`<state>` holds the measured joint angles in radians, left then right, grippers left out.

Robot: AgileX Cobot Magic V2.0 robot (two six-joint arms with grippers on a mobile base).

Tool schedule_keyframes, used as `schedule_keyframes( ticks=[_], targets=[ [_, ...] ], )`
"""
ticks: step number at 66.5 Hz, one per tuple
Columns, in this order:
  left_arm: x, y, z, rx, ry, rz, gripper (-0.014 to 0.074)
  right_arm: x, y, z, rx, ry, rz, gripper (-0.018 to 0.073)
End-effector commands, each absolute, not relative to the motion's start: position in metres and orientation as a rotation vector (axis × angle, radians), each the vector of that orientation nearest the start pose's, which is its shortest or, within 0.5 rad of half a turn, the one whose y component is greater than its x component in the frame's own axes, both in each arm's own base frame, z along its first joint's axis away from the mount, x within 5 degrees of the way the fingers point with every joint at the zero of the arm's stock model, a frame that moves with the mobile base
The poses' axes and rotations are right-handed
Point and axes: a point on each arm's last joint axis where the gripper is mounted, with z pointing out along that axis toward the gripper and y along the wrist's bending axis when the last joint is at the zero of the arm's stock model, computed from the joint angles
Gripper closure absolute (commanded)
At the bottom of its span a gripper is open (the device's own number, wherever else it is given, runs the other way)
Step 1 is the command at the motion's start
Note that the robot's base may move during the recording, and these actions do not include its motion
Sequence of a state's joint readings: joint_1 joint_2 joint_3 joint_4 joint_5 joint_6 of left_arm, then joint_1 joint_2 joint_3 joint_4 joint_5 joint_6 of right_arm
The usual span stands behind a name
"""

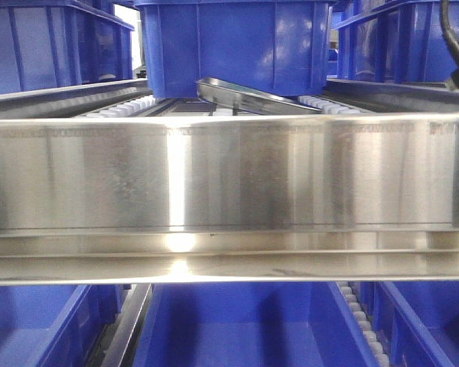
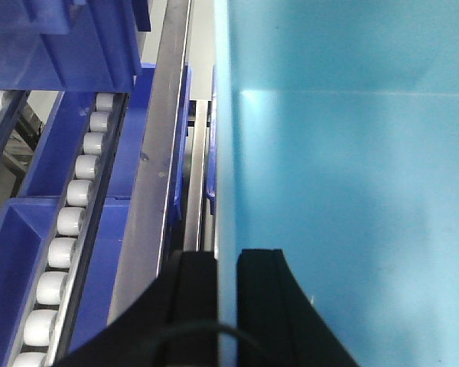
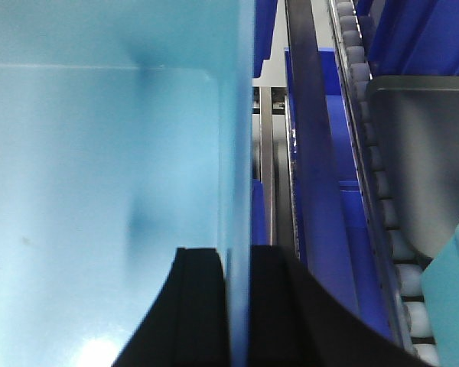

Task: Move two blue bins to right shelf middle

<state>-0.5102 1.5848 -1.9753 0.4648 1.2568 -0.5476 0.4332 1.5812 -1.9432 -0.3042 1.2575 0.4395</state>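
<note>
One blue bin (image 1: 233,46) fills the top centre of the front view, above and behind the broad shiny front rail of the right shelf middle (image 1: 229,176). I cannot tell whether it rests on the rollers. In the left wrist view my left gripper (image 2: 226,256) is shut on the bin's left wall, with the bin's pale inside (image 2: 344,191) to its right. My right gripper (image 3: 236,252) is shut on the bin's right wall, and the bin's inside (image 3: 99,168) lies to its left. Neither gripper shows in the front view.
A tilted metal piece (image 1: 252,98) lies at roller level just in front of the bin; a separate grey pan (image 3: 428,153) lies to the right of the bin. White roller tracks (image 2: 69,222) run alongside. More blue bins stand at left (image 1: 53,46), right (image 1: 413,38) and on the tier below (image 1: 229,329).
</note>
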Motion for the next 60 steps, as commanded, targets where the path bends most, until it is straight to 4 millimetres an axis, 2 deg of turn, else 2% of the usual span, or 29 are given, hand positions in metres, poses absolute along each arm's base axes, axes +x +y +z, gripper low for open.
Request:
schedule_keyframes(
  ticks=[1,60],
  targets=[
    [0.290,-0.123,0.493,-0.068,2.182,-0.024,0.0708,0.299,0.112,0.480,0.015,2.262,0.074,0.0721],
    [0.291,-0.124,0.494,-0.063,2.166,-0.031,0.0708,0.313,0.124,0.508,-0.051,1.917,0.229,0.0721]
  ],
)
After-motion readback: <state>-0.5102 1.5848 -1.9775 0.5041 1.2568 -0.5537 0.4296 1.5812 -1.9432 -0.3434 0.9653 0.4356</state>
